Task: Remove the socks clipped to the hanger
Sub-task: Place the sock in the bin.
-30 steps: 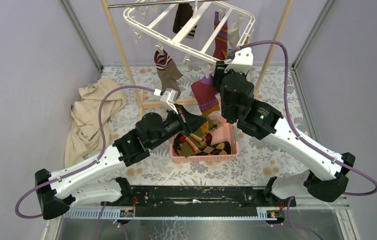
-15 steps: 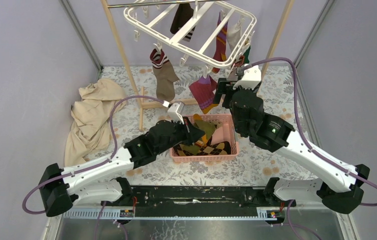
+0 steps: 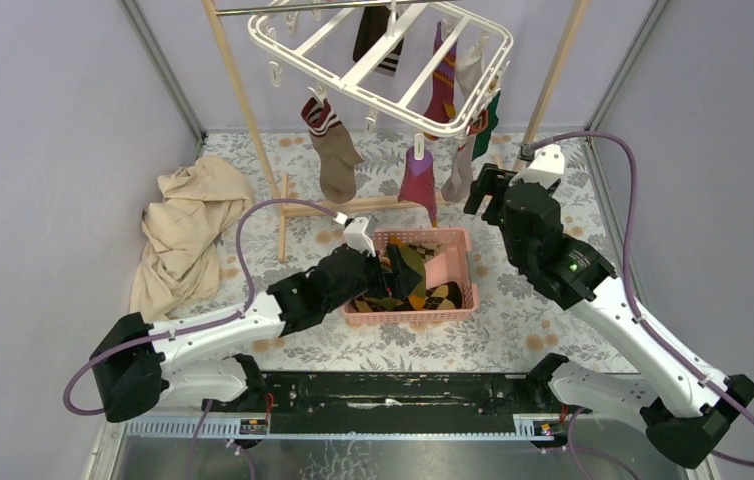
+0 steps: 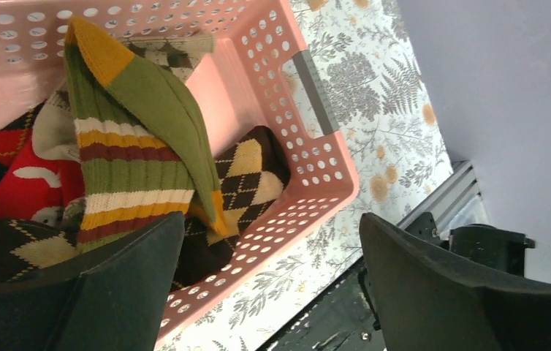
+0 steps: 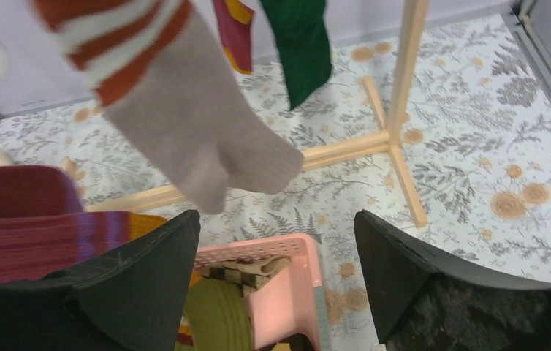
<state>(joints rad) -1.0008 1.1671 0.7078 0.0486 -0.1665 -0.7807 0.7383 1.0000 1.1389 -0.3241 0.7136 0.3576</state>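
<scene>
Soft, even light falls from overhead, bright throughout. Shadows on the floral table (image 3: pixel 513 320) are faint and diffuse. Close to the right wrist camera, the hanging beige sock (image 5: pixel 199 139) looks slightly soft; the farther tabletop is crisp.

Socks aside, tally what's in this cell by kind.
Arms: 2
Hanger: 1
Wooden frame: 1
Basket: 1
Cloth: 1
Total: 6
</scene>
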